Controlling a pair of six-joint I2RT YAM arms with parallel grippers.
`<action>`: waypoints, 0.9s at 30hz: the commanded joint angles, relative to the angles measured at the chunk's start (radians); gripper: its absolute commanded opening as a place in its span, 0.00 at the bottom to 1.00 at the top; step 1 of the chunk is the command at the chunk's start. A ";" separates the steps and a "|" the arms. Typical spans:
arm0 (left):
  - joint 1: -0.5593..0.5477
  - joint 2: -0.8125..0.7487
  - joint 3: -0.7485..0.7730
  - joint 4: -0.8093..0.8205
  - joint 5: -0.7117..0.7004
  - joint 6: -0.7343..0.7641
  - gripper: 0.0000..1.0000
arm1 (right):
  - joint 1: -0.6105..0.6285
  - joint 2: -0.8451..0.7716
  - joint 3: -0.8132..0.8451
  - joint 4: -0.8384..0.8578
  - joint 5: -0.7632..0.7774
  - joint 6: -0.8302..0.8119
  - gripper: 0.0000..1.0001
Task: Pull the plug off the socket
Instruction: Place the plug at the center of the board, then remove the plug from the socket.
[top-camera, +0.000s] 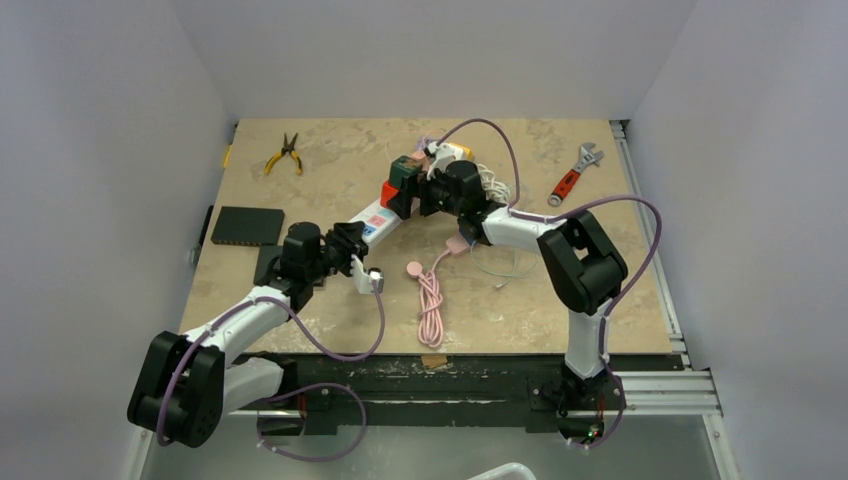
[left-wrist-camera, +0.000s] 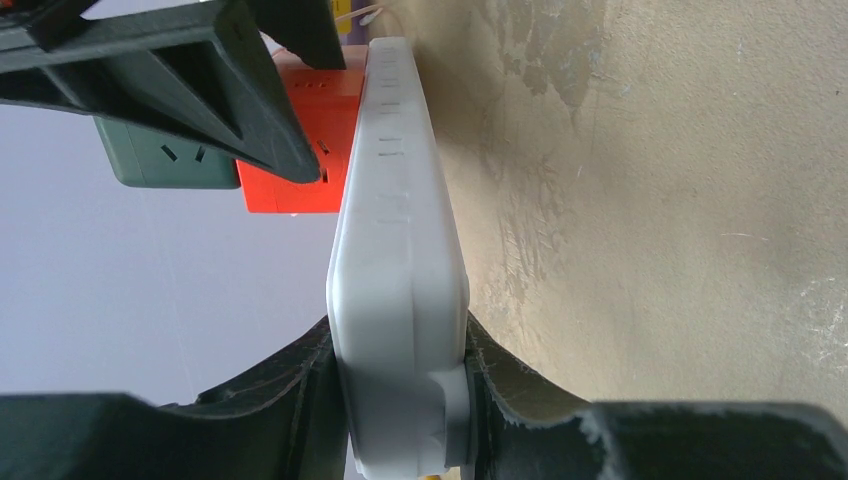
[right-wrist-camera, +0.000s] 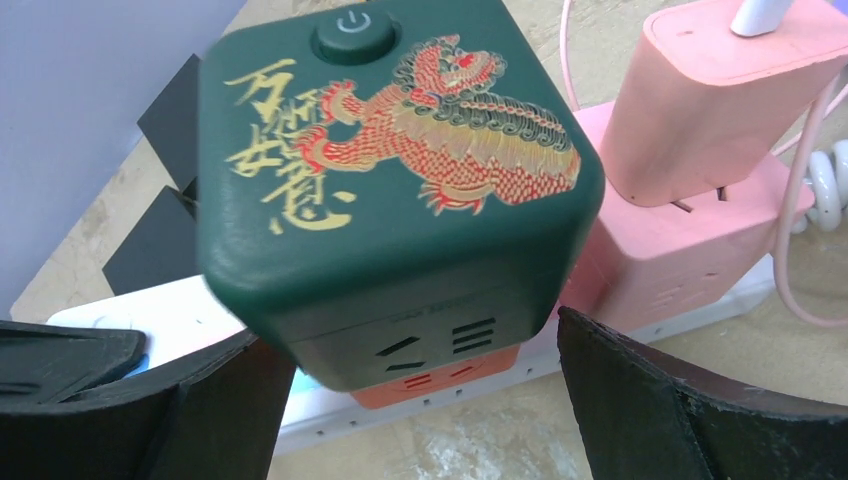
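The right gripper (right-wrist-camera: 420, 345) is spread wide, one finger on each side of the green cube plug (right-wrist-camera: 390, 190). The near-left finger is close against the cube's lower corner and the other stands clear of it. The left gripper (left-wrist-camera: 398, 330) is pressed onto the near end of the one white power strip (left-wrist-camera: 400, 200), pinching it between both fingers (left-wrist-camera: 290, 390).

One tan table (top-camera: 600, 290) carries everything. The strip lies on it at a slant, running from the left gripper up towards the back middle. Two flat black boxes lie at the left.

Four blocks sit along the strip. The green cube, with a gold and red dragon on top, sits over a red cube (left-wrist-camera: 300, 180) about halfway along the strip. Beyond them is a pink cube (right-wrist-camera: 670, 260) with a pink adaptor (right-wrist-camera: 710, 110) plugged into its top.

Among the cords are a white coiled cord (top-camera: 492, 182) beside the strip's far end, and a pink cable (top-camera: 430, 305) bundled near the front middle.

There are two hand tools: a red-handled wrench (top-camera: 575, 172) at the back right, and yellow-handled pliers (top-camera: 285, 155) at the back left.
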 joint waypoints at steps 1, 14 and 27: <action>0.004 -0.005 0.009 -0.126 -0.071 -0.062 0.00 | -0.002 0.021 0.047 0.095 -0.028 0.019 0.98; 0.000 -0.006 0.018 -0.135 -0.074 -0.066 0.00 | 0.032 0.071 0.064 0.170 -0.059 0.051 0.68; -0.001 -0.005 0.019 -0.170 -0.081 -0.038 0.00 | 0.033 0.024 0.101 0.088 0.019 0.004 0.00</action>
